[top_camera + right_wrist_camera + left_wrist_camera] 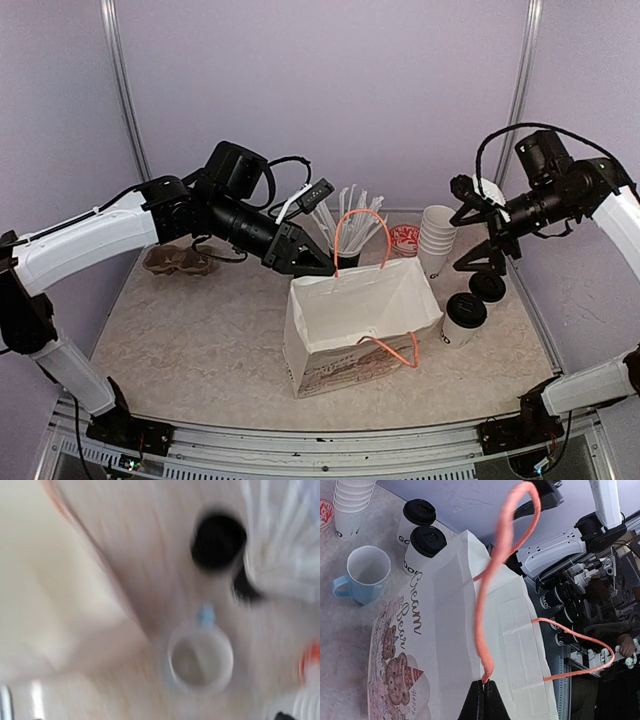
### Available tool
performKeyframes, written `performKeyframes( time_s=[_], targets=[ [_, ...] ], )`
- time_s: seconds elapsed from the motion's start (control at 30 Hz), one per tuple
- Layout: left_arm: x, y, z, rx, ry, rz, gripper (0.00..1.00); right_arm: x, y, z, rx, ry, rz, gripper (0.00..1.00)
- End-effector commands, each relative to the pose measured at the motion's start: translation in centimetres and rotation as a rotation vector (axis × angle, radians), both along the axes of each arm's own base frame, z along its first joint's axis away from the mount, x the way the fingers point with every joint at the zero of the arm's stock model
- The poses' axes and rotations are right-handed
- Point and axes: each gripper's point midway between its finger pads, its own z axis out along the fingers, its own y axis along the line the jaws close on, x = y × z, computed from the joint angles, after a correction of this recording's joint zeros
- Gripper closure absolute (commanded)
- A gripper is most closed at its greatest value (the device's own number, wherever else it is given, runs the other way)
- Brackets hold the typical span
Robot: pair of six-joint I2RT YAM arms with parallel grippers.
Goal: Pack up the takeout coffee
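**Coffee cups** — two. Small, white paper, black plastic lids, black lettering low on the side. Both stand upright and side by side on the table, just right of the paper bag. Neither is inside it.

**Paper bag** — one. White, upright, mouth open, two orange handles, cartoon bears printed on one face.

**Left gripper** — fingers pressed together on the bag's rim, at the foot of one handle.

**Right gripper** — jaws spread wide with nothing between them, hanging above the two cups.

**By view:**
- The overhead view shows both arms and the bundle of straws.
- The left wrist view best shows the bag's print and the cups' lettering.
- The left wrist view also shows one light-blue mug beside the bag, which is hidden from overhead.
- The right wrist view is badly blurred. The mug's round mouth, two dark lids, the straws and part of the bag can be made out.

**Also on the table:** one stack of plain cups, without lids.
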Motion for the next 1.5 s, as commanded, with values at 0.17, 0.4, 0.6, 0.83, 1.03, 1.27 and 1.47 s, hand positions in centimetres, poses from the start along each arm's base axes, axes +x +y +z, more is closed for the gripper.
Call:
performKeyframes(
  time_s=[0.17,0.4,0.6,0.83,1.03,1.27,1.47],
  targets=[
    [3.0,-2.8,-1.3,0.019,-0.086,-0.054,1.00,-1.0,5.4,3.4,0.202,0.019,0.193,0.10],
    [7.2,-2.5,-0.9,0.068,-0.197,0.073,0.83,-0.6,8.7,2.3,0.189,0.025,0.235,0.14],
    [8.7,0.1,0.2,0.167,-0.309,0.207,0.52,-0.3,9.2,2.8,0.198,0.004,0.234,0.14],
    [8.6,8.3,1.0,0.379,-0.357,0.449,0.42,0.8,9.2,2.8,0.186,-0.024,0.191,0.13],
    [14.7,22.2,-3.3,0.592,-0.141,0.899,0.47,1.7,9.3,2.8,0.181,-0.052,0.168,0.13],
    [21.0,31.4,-10.9,0.779,-0.014,1.120,0.52,1.7,9.5,2.6,0.188,-0.051,0.175,0.13],
    [27.3,36.7,-15.0,0.897,0.006,1.237,0.55,1.6,9.6,2.3,0.199,-0.035,0.177,0.14]
  ],
)
